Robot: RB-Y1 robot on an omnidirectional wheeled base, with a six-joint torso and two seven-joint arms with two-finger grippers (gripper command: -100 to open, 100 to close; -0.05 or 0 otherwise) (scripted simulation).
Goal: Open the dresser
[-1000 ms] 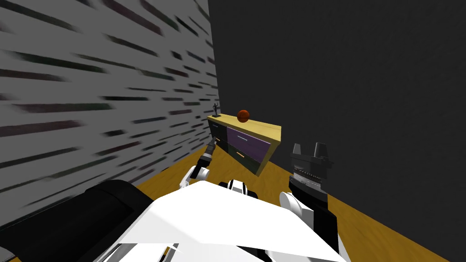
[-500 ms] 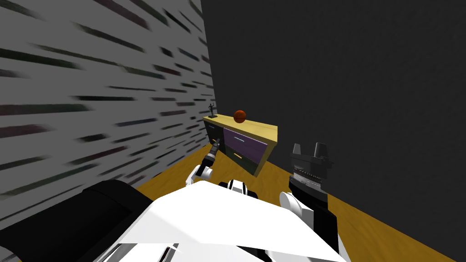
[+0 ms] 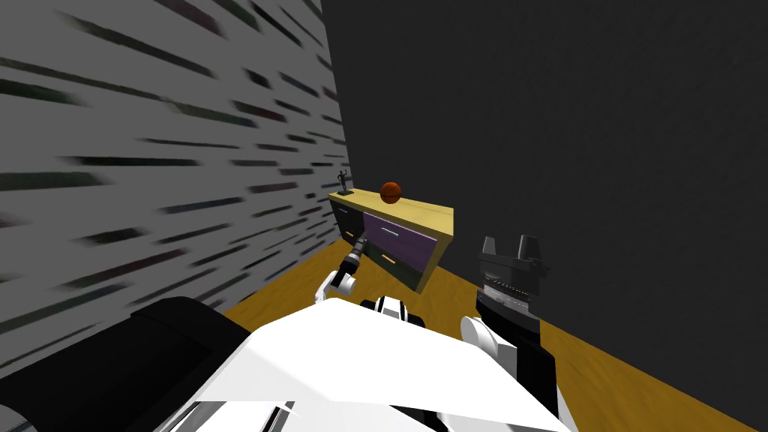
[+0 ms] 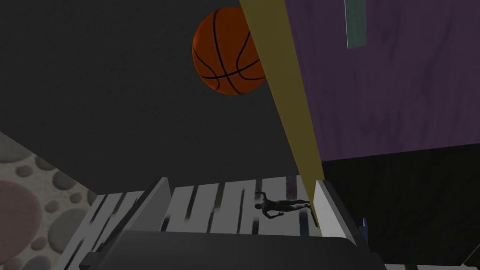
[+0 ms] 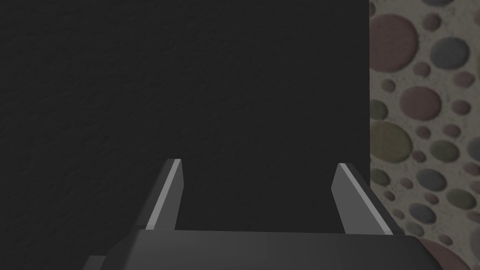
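The dresser (image 3: 397, 238) stands in the corner, its back to the dark wall (image 3: 570, 135) and one end by the striped wall (image 3: 150, 165). The left gripper (image 3: 362, 243) is up close to its face, near where the dark drawer front (image 4: 408, 206) meets the purple drawer front (image 4: 398, 89). Its fingers (image 4: 149, 206) stand apart with nothing between them.

The main risk is a missed grasp. In the left wrist view the pale handle (image 4: 355, 23) of the purple drawer sits well off to one side of the gripper, not between the fingers. Closing now would catch air, or pinch the edge of the yellow top (image 4: 286, 103), which runs right past one finger. That finger looks very near the dresser's face, so pushing forward on this line could jam or scrape the tip instead of reaching a handle.

A knock could also shake what sits on top. The basketball (image 4: 228, 51) rests back from the front edge but could still roll off, and the slim figurine (image 4: 280, 205) at the corner end could topple.

The handle is a thin bar, so blade-like fingers may slip off if they close off-centre.

The right gripper (image 5: 258, 187) is held raised near the dark wall, fingers apart, clear of the work.
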